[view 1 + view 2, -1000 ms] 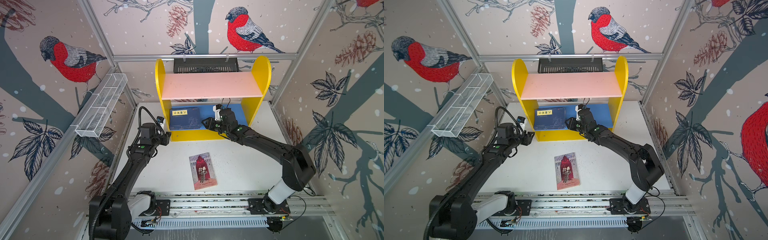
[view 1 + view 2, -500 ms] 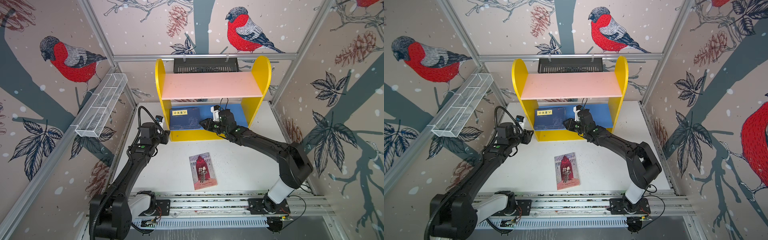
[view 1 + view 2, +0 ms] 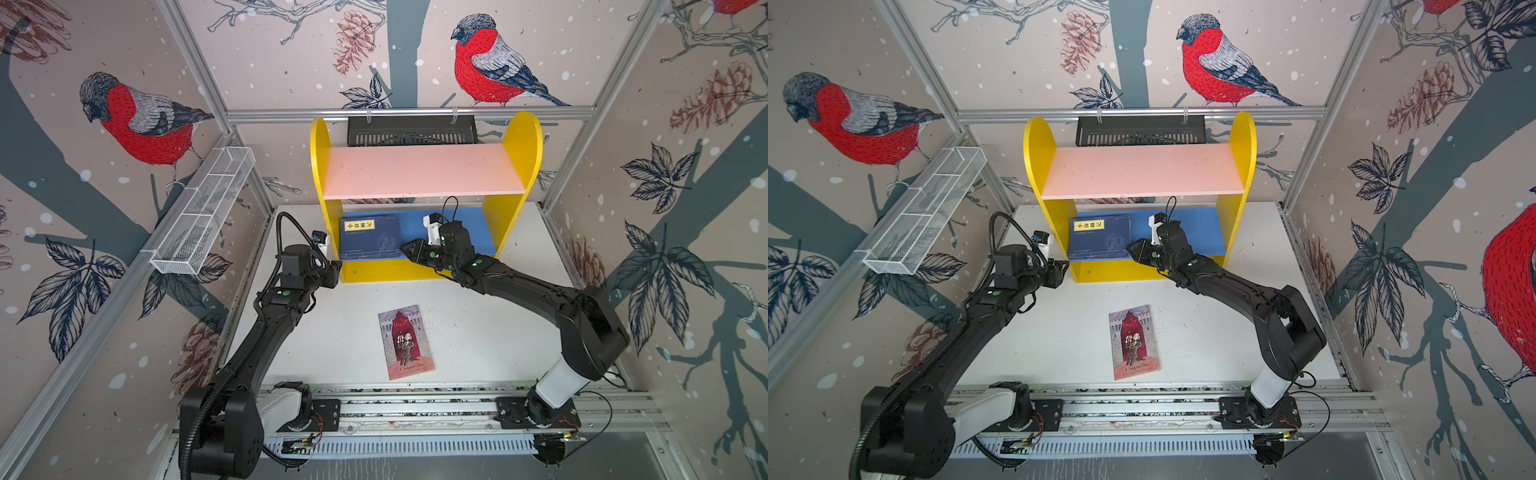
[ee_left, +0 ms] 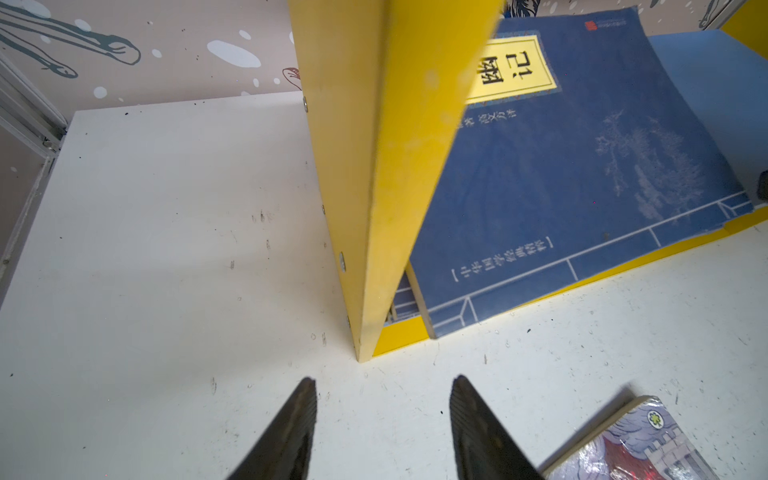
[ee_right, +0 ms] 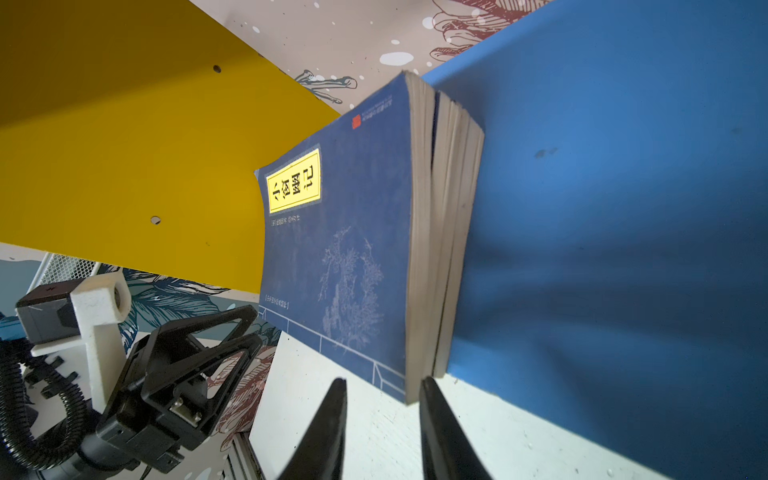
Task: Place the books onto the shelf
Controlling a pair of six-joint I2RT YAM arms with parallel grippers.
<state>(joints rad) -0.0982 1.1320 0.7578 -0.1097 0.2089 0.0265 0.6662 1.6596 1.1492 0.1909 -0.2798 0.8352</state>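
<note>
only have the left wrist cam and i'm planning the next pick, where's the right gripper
Observer: The right gripper is at the front corner of the navy stack, on its side nearer the middle of the shelf, jaws apart.
Operator: anything on the upper board
Observer: No books lie on the pink upper board.
Operator: that book corner near my jaws, is it free
Observer: That is the Hamlet book, flat and cover up on the white table in front of the shelf, touched by neither gripper.
</note>
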